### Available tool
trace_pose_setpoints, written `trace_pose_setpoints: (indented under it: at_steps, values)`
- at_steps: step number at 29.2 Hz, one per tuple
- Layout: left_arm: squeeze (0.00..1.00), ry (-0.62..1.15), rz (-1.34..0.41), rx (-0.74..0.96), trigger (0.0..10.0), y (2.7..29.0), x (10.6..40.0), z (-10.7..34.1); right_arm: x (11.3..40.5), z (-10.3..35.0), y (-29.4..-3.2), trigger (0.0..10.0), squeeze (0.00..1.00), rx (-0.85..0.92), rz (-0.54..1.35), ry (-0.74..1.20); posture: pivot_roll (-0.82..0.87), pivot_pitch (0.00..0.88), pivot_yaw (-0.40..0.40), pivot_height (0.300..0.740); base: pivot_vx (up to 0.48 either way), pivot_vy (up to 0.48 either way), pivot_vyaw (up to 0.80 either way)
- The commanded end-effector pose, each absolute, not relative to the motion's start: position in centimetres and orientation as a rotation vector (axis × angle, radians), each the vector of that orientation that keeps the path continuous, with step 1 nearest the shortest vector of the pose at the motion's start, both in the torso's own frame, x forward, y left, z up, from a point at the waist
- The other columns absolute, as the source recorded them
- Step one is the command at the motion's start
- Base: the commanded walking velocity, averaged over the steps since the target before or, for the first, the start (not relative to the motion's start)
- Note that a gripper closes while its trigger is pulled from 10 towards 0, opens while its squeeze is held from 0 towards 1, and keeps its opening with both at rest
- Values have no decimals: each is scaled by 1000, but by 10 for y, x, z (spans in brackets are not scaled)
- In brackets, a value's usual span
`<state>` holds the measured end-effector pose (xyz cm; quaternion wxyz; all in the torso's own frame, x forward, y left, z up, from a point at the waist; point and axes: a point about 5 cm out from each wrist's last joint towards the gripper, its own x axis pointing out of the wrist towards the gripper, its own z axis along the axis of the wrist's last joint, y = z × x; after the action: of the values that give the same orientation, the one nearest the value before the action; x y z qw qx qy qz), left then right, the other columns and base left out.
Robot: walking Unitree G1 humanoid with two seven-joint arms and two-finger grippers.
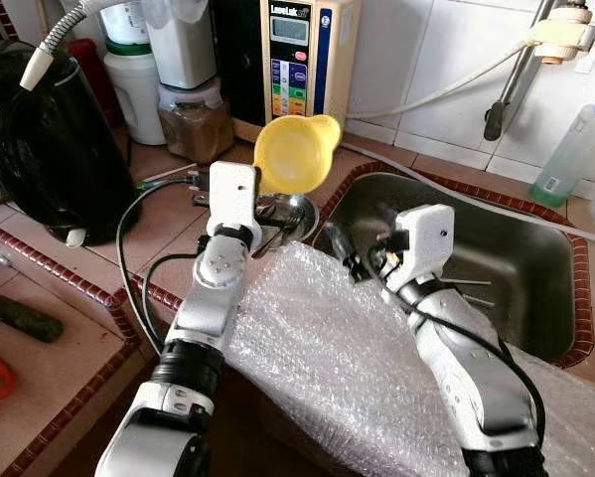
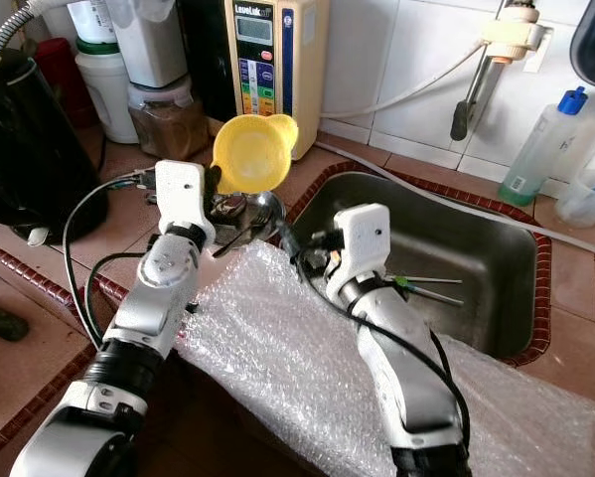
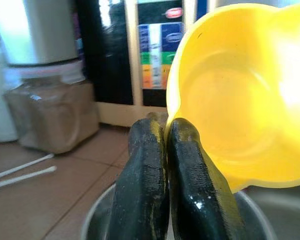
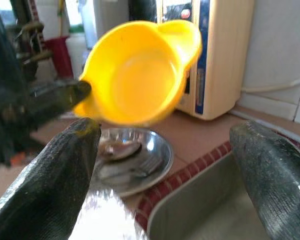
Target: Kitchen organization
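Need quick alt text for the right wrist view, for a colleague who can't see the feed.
The right gripper has its two black fingers spread open, and beyond them the left gripper holds a yellow cup by its rim, tilted. Under the cup a steel dish with cutlery sits on the tiled counter beside the sink.

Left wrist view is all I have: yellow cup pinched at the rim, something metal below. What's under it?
Observer: A steel bowl on the tiled counter, beside the sink; the yellow cup hangs above it in the left end effector.
Operator: Anything in the bowl?
Observer: Yes, a spoon and what looks like a fork lie inside.
Operator: Where's the other arm?
Observer: The right end effector is open, over the sink's near edge, pointing toward the cup.
Operator: What's nearest me?
Observer: Bubble wrap is draped over the counter's front edge.
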<state>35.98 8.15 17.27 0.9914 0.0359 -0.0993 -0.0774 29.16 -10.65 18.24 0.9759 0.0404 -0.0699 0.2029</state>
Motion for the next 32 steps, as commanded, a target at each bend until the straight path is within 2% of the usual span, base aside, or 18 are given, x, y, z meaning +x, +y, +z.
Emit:
trace_pose_setpoints:
  at_steps: [1, 9, 15, 19, 29, 30, 31, 32]
  values:
    - [0, -297, -181, 96, 0, 74, 355, 186, 295, 181, -109, 10000, 0, 78, 398, -133, -77, 0, 0, 740, 0, 0, 0]
    - [0, -341, -250, 69, 0, 58, 344, 184, 303, 182, -113, 10000, 0, 92, 353, -136, -81, 0, 10, 740, 0, 0, 0]
    - [0, -341, -250, 69, 0, 58, 344, 184, 303, 182, -113, 10000, 0, 92, 353, -136, -81, 0, 10, 740, 0, 0, 0]
    - [0, -347, -281, 81, 0, 50, 341, 182, 321, 185, -124, 10000, 0, 194, 248, -141, -77, 0, 9, 740, 0, 0, 0]
    - [0, -366, -323, 71, 0, 43, 337, 183, 340, 196, -124, 10000, 0, 241, 237, -175, -69, 0, 6, 740, 0, 0, 0]
    - [0, -373, -330, 66, 0, 43, 336, 184, 343, 196, -126, 3412, 0, 257, 225, -177, -68, 0, 6, 740, 0, 0, 0]
    - [0, -378, -335, 60, 0, 42, 336, 184, 346, 197, -127, 0, 0, 274, 213, -183, -68, 0, 6, 740, 0, 0, 0]
    - [0, -379, -337, 60, 0, 42, 336, 184, 347, 197, -128, 0, 0, 280, 208, -184, -67, 0, 5, 740, 0, 0, 0]
